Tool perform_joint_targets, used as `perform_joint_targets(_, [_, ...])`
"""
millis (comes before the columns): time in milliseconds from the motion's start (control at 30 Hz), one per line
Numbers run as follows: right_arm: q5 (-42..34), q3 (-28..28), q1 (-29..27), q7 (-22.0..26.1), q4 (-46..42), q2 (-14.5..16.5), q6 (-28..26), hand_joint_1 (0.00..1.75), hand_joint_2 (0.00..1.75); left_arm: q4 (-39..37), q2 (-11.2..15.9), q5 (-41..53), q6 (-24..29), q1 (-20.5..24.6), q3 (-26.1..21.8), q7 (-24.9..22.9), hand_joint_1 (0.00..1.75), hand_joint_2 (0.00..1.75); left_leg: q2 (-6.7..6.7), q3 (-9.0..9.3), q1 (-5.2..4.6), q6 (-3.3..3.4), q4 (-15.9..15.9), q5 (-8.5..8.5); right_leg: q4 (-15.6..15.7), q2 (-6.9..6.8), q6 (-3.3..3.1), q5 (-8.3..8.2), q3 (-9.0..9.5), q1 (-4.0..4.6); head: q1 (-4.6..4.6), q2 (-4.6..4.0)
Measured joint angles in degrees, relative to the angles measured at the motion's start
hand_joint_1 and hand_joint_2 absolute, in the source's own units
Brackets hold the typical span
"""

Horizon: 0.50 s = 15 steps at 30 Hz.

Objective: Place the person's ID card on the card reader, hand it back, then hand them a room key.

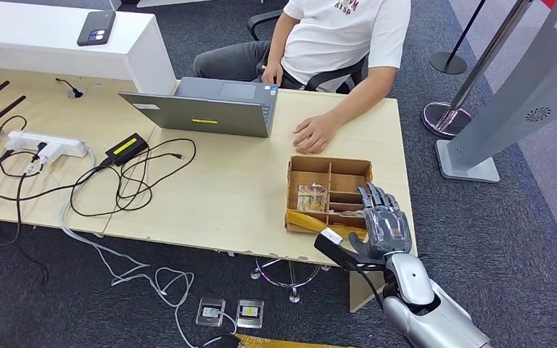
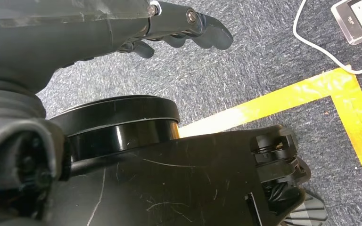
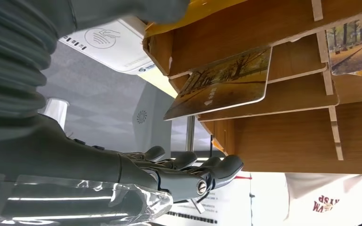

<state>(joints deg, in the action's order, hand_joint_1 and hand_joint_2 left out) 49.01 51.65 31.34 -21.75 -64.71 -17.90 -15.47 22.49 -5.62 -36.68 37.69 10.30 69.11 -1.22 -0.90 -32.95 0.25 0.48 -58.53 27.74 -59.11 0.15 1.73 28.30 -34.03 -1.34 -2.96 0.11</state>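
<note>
Cardboard organizer [image 1: 297, 168] holds room key cards [image 3: 221, 84] in compartments.

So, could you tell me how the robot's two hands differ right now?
The right hand is raised over the cardboard box on the desk, while the left hand hangs low above the grey carpet. The right hand's fingers are stretched fairly straight; the left hand's are bent at the tips. Both hold nothing.

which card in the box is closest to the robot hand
The card sticking out past the cardboard box edge, just beside the right hand; the other card sits farther off.
</note>
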Motion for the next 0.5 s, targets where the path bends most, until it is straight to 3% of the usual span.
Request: perform_joint_targets(500, [-1.8,0.0,1.0,1.2,2.2,1.0,-1.5,1.75,1.75,0.0,0.0,-0.2,0.3,0.0,0.0,0.0,0.0,0.0,0.0,0.0,0.0,0.0,0.0,0.0,0.0,0.0,0.0,0.0,0.0,0.0,-0.01,0.0])
